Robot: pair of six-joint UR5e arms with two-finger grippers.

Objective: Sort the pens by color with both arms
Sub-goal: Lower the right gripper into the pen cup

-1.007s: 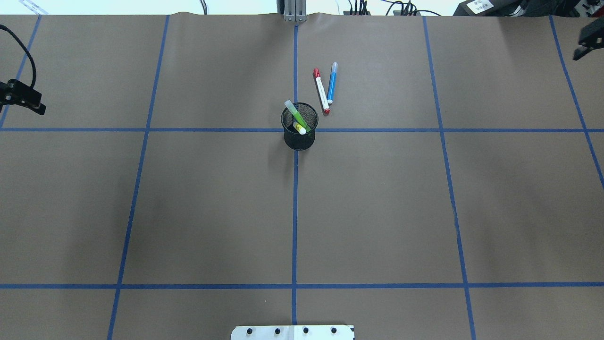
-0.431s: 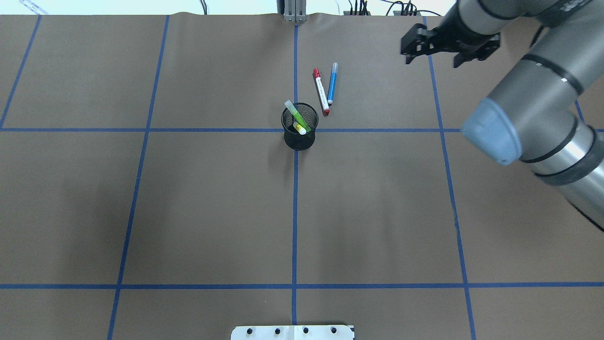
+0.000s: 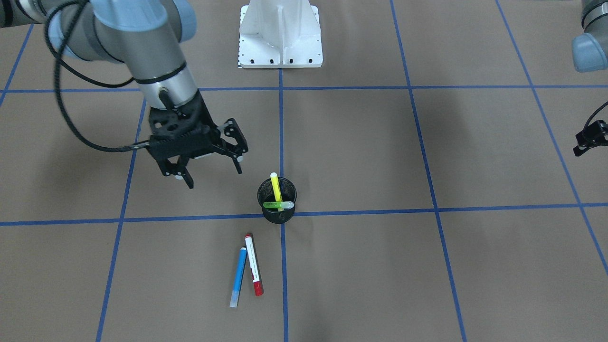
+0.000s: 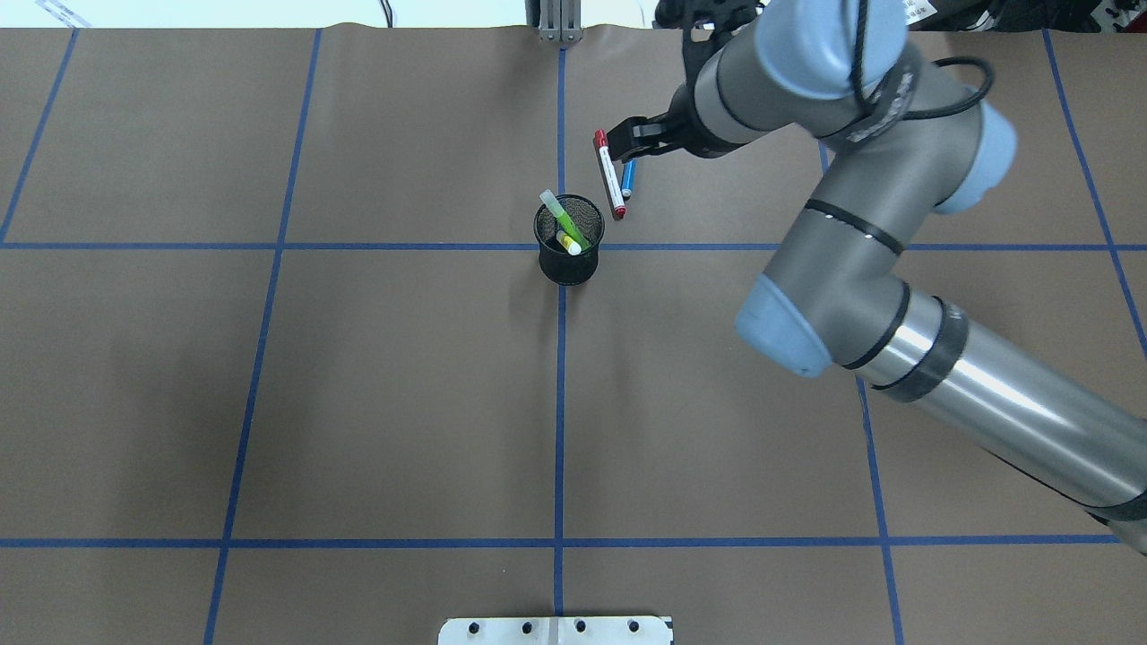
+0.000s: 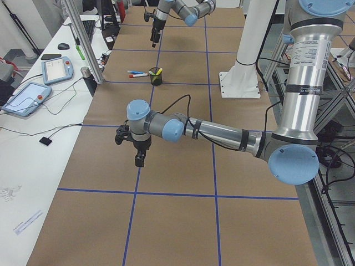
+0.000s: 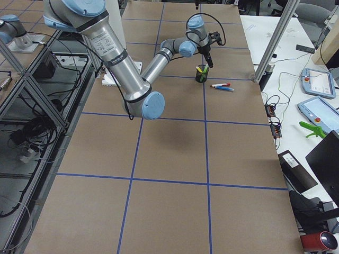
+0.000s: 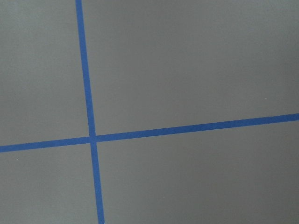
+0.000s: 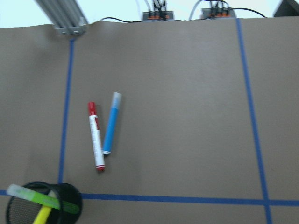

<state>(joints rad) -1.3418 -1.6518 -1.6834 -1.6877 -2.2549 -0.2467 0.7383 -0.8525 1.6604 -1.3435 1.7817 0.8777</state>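
A blue pen (image 3: 238, 277) and a white pen with red ends (image 3: 253, 264) lie side by side on the brown table, just beyond the black mesh cup (image 3: 277, 214). A green pen (image 3: 278, 205) and a yellow pen (image 3: 275, 187) stand inside the cup. My right gripper (image 3: 213, 175) hangs open and empty above the table. From overhead one of its fingers (image 4: 631, 133) covers the far part of the blue pen (image 4: 628, 177). My left gripper (image 5: 138, 154) hovers over bare table far from the pens. It is open.
Blue tape lines divide the table into squares. The white pedestal base (image 3: 280, 38) stands at the robot's edge and an aluminium post (image 4: 557, 22) at the far edge. A side bench with tablets (image 5: 28, 97) lies beyond the table.
The right arm swung in from the right edge to above the two loose pens. The left gripper left the overhead view. No pen has moved.
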